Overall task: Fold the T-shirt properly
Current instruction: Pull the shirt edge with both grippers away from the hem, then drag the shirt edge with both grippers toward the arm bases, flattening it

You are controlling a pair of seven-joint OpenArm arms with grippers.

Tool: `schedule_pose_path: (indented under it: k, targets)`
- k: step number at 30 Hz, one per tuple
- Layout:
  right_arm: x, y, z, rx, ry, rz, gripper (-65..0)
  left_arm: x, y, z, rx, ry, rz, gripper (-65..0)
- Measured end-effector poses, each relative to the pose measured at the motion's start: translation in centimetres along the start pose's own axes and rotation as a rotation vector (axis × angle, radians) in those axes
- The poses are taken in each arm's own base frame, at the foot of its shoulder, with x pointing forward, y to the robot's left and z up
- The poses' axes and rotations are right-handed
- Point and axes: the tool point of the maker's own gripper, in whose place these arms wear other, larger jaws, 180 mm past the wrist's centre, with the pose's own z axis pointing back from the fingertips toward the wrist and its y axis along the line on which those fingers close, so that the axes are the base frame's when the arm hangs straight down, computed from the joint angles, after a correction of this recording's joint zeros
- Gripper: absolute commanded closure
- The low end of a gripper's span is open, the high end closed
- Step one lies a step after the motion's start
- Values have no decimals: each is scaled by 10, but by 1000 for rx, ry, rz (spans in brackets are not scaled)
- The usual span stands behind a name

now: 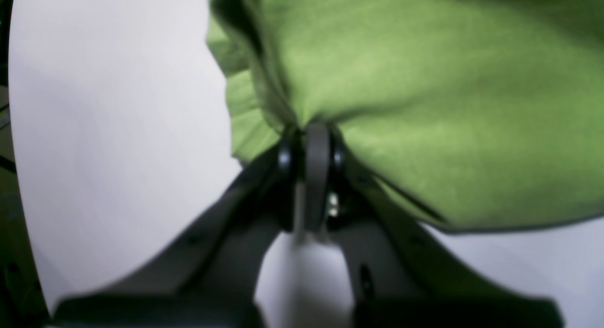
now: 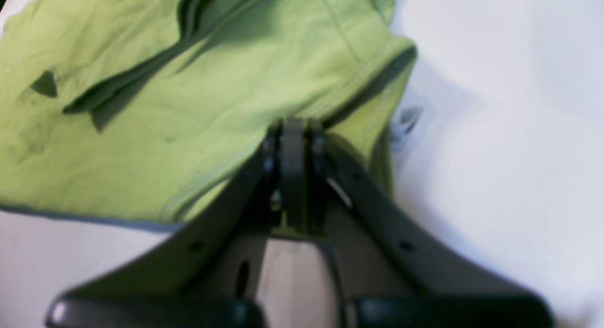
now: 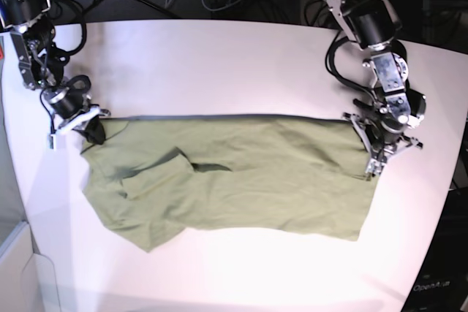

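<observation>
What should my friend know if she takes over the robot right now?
Left gripper: jaws shut on the hem end of the soft olive-green cotton T-shirt.
Right gripper: jaws shut on the T-shirt at its collar end.
T-shirt: lying spread sideways across the round white table, wrinkled, its far edge pulled straight between the two grippers. One sleeve lies folded in over the body.
Done: both far corners pinched.
Left: probably lift and carry that far edge over to the near edge, then fold it smaller and tidy it.
</observation>
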Motion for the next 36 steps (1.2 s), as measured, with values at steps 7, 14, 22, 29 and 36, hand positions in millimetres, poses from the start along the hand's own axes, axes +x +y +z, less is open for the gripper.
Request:
schedule_pose_path:
  k: [7, 14, 22, 29, 36]
  targets:
    - [-6, 1, 4, 1, -1, -6, -7, -10, 11, 3, 24, -4, 62, -24]
    - [-12, 2, 9, 7, 3, -11, -7, -13, 15, 4, 32, 1, 70, -24]
    - [-24, 1, 19, 11, 0, -29, -7, -30, 15, 13, 50, 13, 63, -24]
    - [-35, 5, 29, 21, 4, -48, -7, -50, 18, 32, 87, 54, 26, -24]
    - [-51, 19, 51, 53, 58, -9, -7, -61, 12, 37, 85, 57, 29, -24]
